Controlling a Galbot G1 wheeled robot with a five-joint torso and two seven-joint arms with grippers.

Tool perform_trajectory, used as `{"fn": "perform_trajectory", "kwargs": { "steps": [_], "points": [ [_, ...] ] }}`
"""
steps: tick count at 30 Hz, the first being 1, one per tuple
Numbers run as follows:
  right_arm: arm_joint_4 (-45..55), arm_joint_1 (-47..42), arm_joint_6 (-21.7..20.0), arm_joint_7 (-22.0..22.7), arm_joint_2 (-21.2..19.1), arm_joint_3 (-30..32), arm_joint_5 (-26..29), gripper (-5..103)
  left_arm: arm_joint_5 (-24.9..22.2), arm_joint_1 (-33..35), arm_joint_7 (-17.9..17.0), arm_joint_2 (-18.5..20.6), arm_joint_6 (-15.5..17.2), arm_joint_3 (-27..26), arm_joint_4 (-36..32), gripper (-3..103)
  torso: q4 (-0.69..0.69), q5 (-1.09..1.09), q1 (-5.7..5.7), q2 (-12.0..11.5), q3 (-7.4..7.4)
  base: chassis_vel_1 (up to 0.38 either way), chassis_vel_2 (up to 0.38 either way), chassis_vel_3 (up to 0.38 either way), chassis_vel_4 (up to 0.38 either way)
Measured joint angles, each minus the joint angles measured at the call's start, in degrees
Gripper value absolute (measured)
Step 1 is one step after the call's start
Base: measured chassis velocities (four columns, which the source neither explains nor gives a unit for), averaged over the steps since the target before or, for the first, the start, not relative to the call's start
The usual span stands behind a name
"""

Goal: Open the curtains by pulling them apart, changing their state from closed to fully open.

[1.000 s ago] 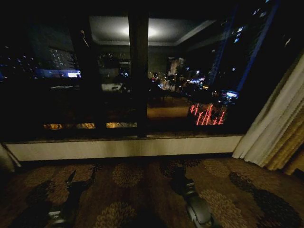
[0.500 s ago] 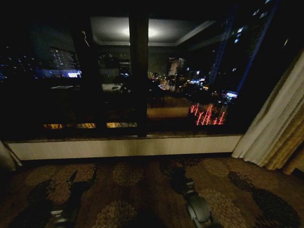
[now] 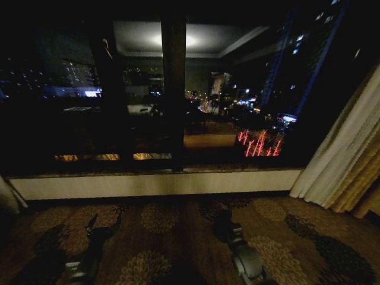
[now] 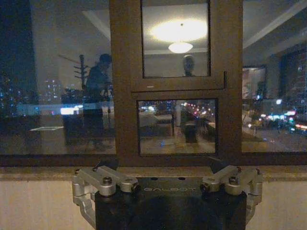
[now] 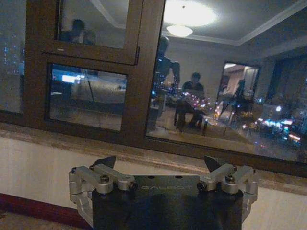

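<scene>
Curtains drawn aside at a dark window

Night fills the dark-framed window above the pale sill. One sheer off-white pleated curtain hangs bunched at far right, the other at far left. Both my left gripper and right gripper sit low over patterned carpet, released, holding nothing

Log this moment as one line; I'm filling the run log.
curtains: drawn aside, window uncovered | left gripper: open, low over carpet | right gripper: open, low, empty
</scene>
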Motion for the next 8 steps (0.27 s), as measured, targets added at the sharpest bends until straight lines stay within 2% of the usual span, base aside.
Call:
{"fn": "perform_trajectory", "kwargs": {
  "steps": [8],
  "points": [
    [-0.3,0.2,-0.1,0.0,0.5,-0.4,-0.7,100,-0.2,0.3,0.0,0.3,-0.3,-0.4,0.1,100,0.00,0.00,0.00,0.0,0.00,0.000,0.000,0.000,0.000]
  ]
}}
